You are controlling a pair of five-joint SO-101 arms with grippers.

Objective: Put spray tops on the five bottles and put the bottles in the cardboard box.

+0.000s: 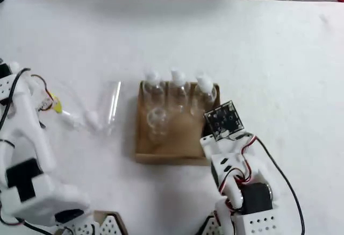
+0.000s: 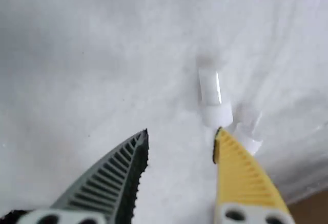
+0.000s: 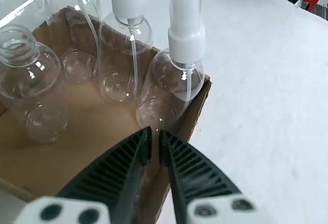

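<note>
1. Your left gripper (image 2: 182, 134) hangs low over the white table (image 1: 269, 57), off to the left of the cardboard box (image 1: 177, 153). Its grey and yellow fingers are spread wide, with nothing between them.
2. A loose spray top (image 2: 212, 101) lies on its side on the table just beside the yellow fingertip (image 2: 223, 142). You cannot tell whether the two touch.
3. A clear bottle (image 1: 112, 103) lies on its side on the table, between that spray top and the left wall of the box, just beside the box.
4. Inside the box, three bottles stand upright in a row along the far wall, each with a white spray top on: the left topped bottle (image 1: 153, 90), the middle topped bottle (image 1: 178, 91) and the right topped bottle (image 1: 204, 95).
5. An open-necked bottle (image 3: 31, 75) stands upright in the box, in front of the row and towards the left wall. It has no top on it.
6. Your right gripper (image 3: 155, 142) sits over the right-hand edge of the box. Its black fingers are drawn together with only a thin slit left, and they hold nothing. The right topped bottle is just ahead of the tips, apart from them.
</note>
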